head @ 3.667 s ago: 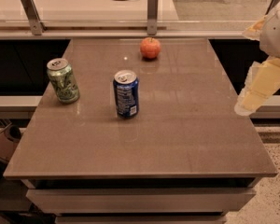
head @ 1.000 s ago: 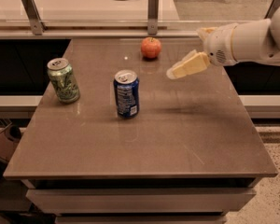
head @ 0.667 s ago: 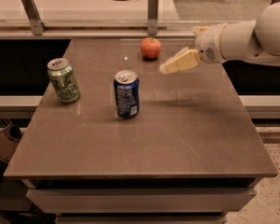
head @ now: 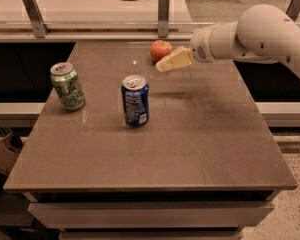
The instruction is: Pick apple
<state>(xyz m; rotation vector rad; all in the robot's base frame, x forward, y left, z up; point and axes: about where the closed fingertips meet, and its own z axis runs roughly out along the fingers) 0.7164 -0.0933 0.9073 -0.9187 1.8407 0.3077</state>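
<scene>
The apple (head: 160, 49) is small, round and red-orange, and sits on the brown table (head: 200, 134) near its far edge. My gripper (head: 162, 65) comes in from the right on a white arm (head: 255, 34). Its cream-coloured fingers (head: 174, 60) hover just right of and in front of the apple, above the table. The fingertips partly overlap the apple's lower right side in this view. Nothing is held.
A blue drink can (head: 135, 100) stands upright in the middle of the table. A green can (head: 67, 86) stands upright at the left. A white counter with metal posts (head: 163, 9) runs behind the table.
The arm has swung in from the right edge of the table toward the far middle. The gripper has moved left, closer to the apple. The cans and apple have not moved.
</scene>
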